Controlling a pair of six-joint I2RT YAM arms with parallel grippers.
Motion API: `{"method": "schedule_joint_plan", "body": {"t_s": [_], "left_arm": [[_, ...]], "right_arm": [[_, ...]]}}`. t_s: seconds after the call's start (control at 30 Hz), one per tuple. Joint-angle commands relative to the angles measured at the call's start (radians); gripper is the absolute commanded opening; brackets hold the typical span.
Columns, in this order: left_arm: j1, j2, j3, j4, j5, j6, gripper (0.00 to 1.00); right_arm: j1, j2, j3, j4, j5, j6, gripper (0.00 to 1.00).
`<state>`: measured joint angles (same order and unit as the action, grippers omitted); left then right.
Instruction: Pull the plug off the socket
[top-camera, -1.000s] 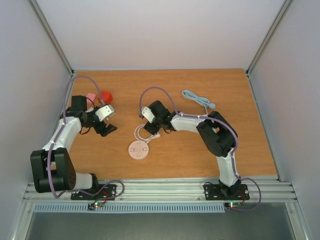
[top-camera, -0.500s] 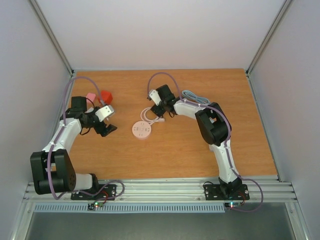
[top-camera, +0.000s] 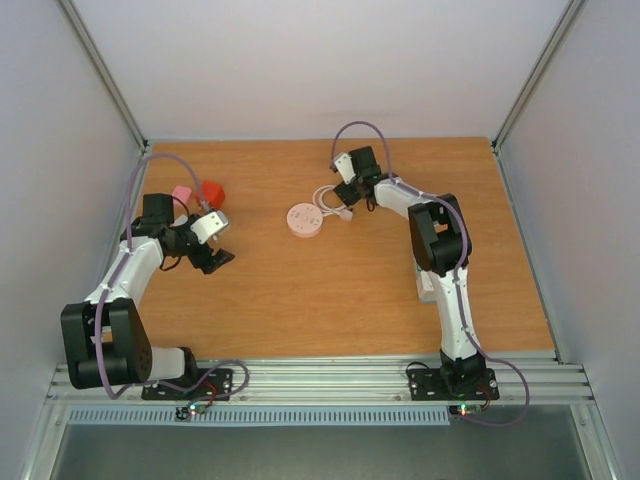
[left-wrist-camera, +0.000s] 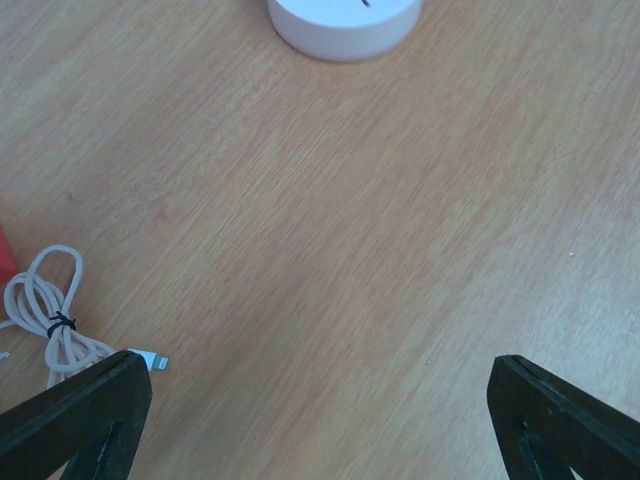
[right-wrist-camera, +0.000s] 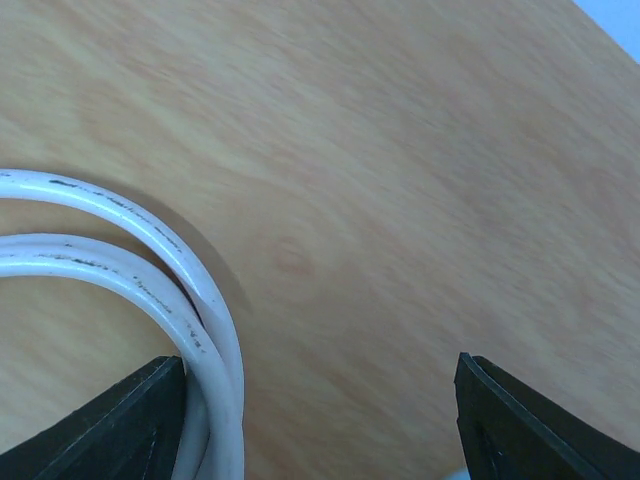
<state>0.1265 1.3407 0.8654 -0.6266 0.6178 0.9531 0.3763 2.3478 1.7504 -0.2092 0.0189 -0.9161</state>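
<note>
1. The top view alone shows the whole layout. The round socket (top-camera: 304, 220) lies on the table (top-camera: 330, 300) in the upper centre of the frame. A looped white cable (top-camera: 330, 203) lies just right of it, reaching to the right gripper (top-camera: 348, 192).
2. The plug itself lies loose on the table by the right gripper, and it is not seated in the socket.
3. The right wrist view shows the jaws. They stand apart with bare wood between them and are released, not clamped on anything that shows. Two strands of the cable curve in against the finger (right-wrist-camera: 130, 420) at lower left.
4. The left wrist view shows the left gripper (left-wrist-camera: 320, 420) spread wide over bare wood, holding nothing. The socket appears at its top edge.
5. Only that view shows a small bundled cord (left-wrist-camera: 50, 320) at lower left.
6. A red block (top-camera: 212, 191) and a pink block (top-camera: 182, 194) sit at upper left in the top view, beside the left arm.
</note>
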Motion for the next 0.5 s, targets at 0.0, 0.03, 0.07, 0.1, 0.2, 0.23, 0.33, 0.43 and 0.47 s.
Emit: {"method": "schedule_joint_plan", "body": {"t_s": [0.0, 0.03, 0.07, 0.1, 0.2, 0.23, 0.33, 0.43, 0.47], "left_arm": [[-0.006, -0.007, 0.001, 0.034, 0.021, 0.0, 0.94], [-0.005, -0.007, 0.002, 0.035, 0.02, -0.001, 0.94], [-0.005, -0.005, 0.004, 0.033, 0.019, -0.001, 0.94], [-0.005, -0.005, 0.005, 0.034, 0.019, -0.003, 0.94], [-0.006, -0.002, 0.012, 0.032, 0.024, -0.009, 0.94], [-0.006, -0.002, 0.013, 0.031, 0.028, -0.011, 0.94], [-0.007, -0.001, 0.013, 0.029, 0.029, -0.012, 0.94], [-0.007, 0.004, 0.016, 0.026, 0.029, -0.017, 0.94], [-0.008, 0.006, 0.018, 0.025, 0.031, -0.016, 0.94]], "right_arm": [[-0.082, 0.05, 0.011, -0.046, 0.078, -0.059, 0.75], [-0.098, 0.051, 0.011, -0.045, 0.081, -0.064, 0.74], [-0.112, 0.052, 0.01, -0.044, 0.083, -0.07, 0.74], [-0.129, 0.053, 0.008, -0.041, 0.085, -0.076, 0.74], [-0.18, 0.054, 0.001, -0.031, 0.09, -0.088, 0.75], [-0.196, 0.055, 0.0, -0.032, 0.089, -0.093, 0.74], [-0.248, 0.054, -0.002, -0.026, 0.094, -0.106, 0.75], [-0.308, 0.057, -0.001, -0.021, 0.099, -0.121, 0.74], [-0.327, 0.056, 0.0, -0.022, 0.099, -0.124, 0.74]]}}
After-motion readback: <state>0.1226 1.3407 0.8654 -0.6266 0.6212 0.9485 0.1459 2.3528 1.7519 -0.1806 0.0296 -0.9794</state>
